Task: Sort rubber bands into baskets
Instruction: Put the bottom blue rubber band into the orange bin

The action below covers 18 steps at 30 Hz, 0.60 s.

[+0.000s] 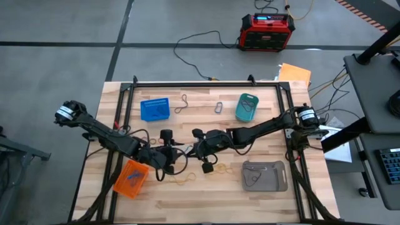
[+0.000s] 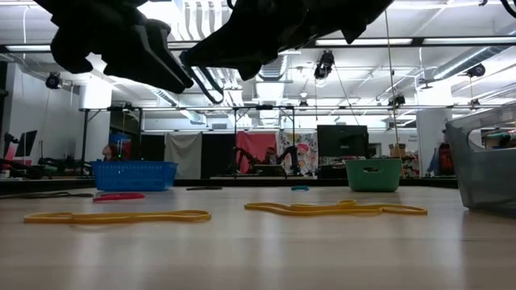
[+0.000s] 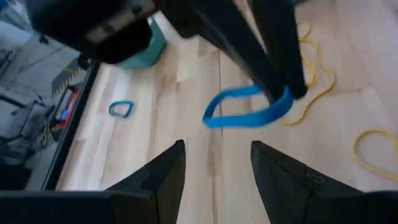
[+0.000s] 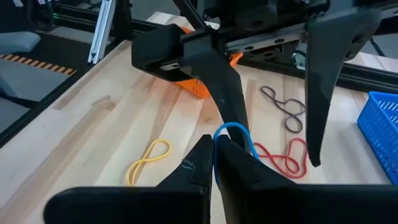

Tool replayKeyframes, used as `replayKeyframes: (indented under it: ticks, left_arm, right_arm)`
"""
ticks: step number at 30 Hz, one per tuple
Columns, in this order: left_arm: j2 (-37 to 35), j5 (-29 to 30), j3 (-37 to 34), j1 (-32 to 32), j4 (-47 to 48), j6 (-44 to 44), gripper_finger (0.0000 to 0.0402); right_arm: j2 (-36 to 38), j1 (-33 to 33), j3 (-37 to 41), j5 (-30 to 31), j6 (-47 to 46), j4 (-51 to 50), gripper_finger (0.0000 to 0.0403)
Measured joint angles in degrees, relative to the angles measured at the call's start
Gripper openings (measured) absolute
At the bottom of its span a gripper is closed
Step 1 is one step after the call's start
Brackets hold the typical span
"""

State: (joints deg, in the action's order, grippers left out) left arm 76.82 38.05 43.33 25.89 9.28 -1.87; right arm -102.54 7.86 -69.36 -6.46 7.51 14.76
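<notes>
The right gripper [image 4: 214,152] is pinched closed on a blue rubber band [image 3: 249,111] held above mid-table, presenting its free loop to the left gripper [image 3: 214,165] (fingers spread, empty), seemingly for a handover toward the blue basket [image 1: 155,109]

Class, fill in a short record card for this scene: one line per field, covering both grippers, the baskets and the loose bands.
Left gripper: open, mid-table, facing the right gripper
Right gripper: shut on blue band, held above the wood
Baskets: blue basket, teal basket, orange basket, grey basket, set well apart
Loose bands: yellow bands, red band, grey band, all lying on the table
</notes>
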Motion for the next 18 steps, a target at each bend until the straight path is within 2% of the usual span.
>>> replayKeyframes:
  ticks: [3,6,10,14,18]
  left_arm:
    - [-0.02,-0.78,0.00,0.00,-2.73,-2.20,0.0166]
    - [-0.02,-4.29,0.00,0.00,-4.90,-4.40,0.0166]
    - [-0.02,-4.56,0.00,0.04,-4.90,-4.93,0.0154]
    - [-0.02,-4.56,0.00,0.00,-4.73,-4.94,0.0112]
    - [-0.02,-4.69,0.00,0.00,-4.69,-4.94,0.0041]
  right_arm:
    - [0.00,-0.02,0.00,0.00,0.06,0.00,0.0009]
    - [0.00,-0.35,0.00,-0.01,0.07,0.05,0.0009]
    - [0.00,-0.79,0.00,0.00,0.09,0.02,0.0009]
    - [0.00,-1.01,0.00,0.02,0.16,0.02,0.0009]
    - [0.00,-1.21,0.02,0.10,0.18,0.03,0.0009]
